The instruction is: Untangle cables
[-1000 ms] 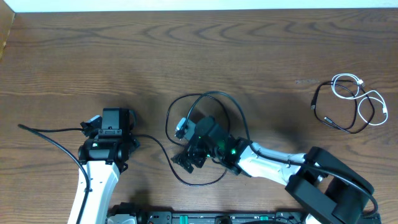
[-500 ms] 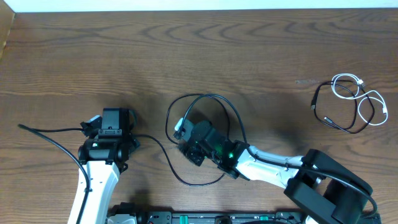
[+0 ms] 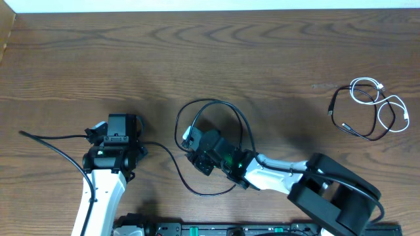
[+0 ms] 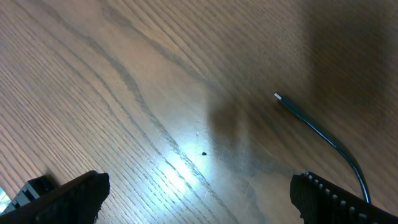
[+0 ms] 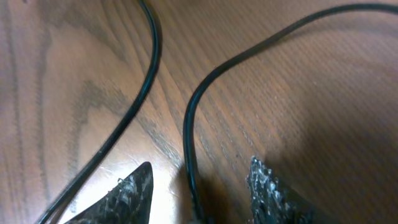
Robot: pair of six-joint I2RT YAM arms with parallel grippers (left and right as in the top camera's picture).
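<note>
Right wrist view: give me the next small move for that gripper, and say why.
Probably close the right gripper on the black cable. That strand runs straight down between the jaws, which stand apart on either side without pinching it. A second strand lies outside the jaws, so closing here should likely catch only the one.

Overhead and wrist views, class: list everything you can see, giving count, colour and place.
table: one, brown wood, under everything.
looped cable: one, black, centre of the table.
tangled cables: one white and at least one black, far right.
left gripper: one, black, open, holding nothing, left of centre.
right gripper: one, black, open, fingers either side of the looped cable, centre.
</note>
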